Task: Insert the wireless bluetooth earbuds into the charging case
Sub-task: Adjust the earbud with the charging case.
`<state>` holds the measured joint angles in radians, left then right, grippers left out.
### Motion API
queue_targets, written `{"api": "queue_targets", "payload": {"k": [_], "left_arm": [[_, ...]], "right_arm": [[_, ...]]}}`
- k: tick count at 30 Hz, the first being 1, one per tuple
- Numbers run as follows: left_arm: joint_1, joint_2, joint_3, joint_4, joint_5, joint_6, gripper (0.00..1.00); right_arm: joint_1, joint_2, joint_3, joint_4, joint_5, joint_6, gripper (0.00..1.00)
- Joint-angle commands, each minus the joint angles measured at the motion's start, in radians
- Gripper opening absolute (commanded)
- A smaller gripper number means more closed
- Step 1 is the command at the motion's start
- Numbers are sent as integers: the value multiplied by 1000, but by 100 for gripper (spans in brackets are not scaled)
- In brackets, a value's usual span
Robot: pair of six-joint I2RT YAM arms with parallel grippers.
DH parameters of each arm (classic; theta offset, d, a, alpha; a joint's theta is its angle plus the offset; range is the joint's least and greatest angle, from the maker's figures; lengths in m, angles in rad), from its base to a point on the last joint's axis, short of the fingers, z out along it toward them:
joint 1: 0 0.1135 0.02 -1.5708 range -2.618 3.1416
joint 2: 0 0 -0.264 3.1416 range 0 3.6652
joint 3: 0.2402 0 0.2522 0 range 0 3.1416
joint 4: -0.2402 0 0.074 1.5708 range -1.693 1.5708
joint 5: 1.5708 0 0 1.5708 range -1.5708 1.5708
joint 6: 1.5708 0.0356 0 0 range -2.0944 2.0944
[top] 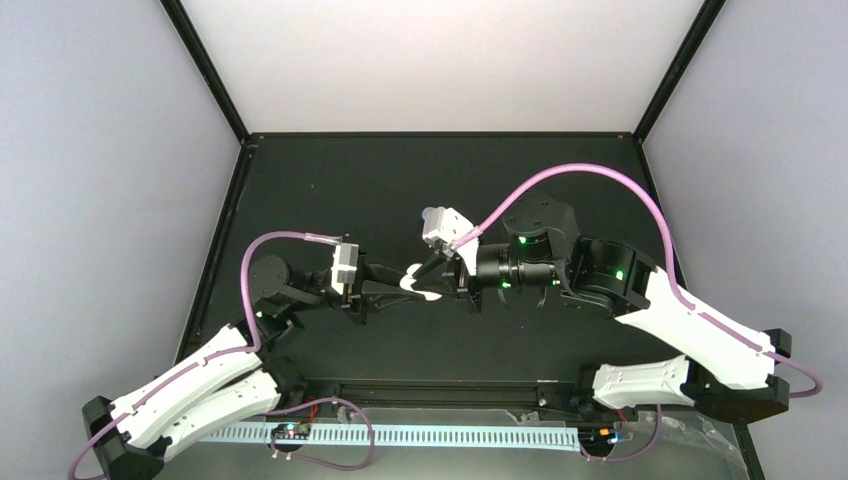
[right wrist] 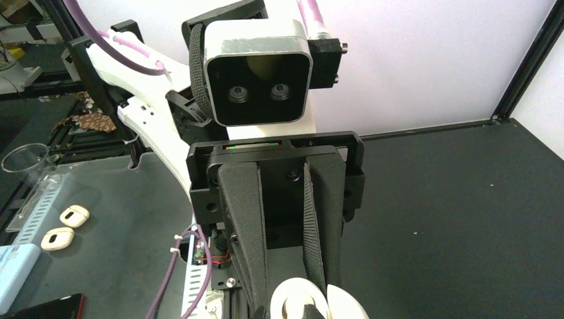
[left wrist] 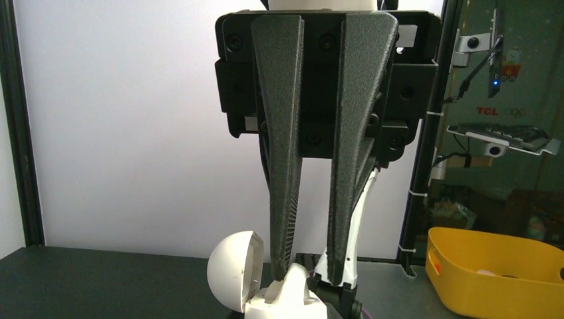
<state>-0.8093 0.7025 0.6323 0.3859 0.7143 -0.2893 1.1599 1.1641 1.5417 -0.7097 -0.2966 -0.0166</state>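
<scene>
The white charging case (right wrist: 292, 296) is at the very tips of my left gripper (top: 400, 288), which is clamped onto it. Its domed lid (left wrist: 229, 272) stands open, just beside the fingertips of my right gripper (top: 438, 272). My right gripper faces the left one head-on and meets the case from the opposite side. Its jaws are a narrow way apart and its tips touch the white body. I cannot tell whether they pinch a bud there, and the inside of the case is hidden from me.

Two small white earbud cases lie side by side, well apart from both grippers. They are past the near edge of the black bench (top: 400, 190), on a clear sheet. Near them are a clear cup (right wrist: 23, 159) and a pale blue block (right wrist: 13, 272). A yellow bin (left wrist: 492, 279) stands off the bench, beyond my right gripper.
</scene>
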Motion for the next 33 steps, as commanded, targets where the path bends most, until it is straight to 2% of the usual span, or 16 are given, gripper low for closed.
{"api": "queue_targets", "payload": {"k": [1,12,21,33], "left_arm": [[-4,-1,49,2,-3,18,2],[-4,-3,48,-2,-8,26,2],[-5,-1,52,-3,-9,24,2],[-4,-1,41,-4,-14,22,1]], "right_arm": [[1,4,6,1,21,6,11],[0,26,20,-62,35,-13,9],[1,40,25,-76,19,-20,1],[1,-9,7,-17,59,3,1]]}}
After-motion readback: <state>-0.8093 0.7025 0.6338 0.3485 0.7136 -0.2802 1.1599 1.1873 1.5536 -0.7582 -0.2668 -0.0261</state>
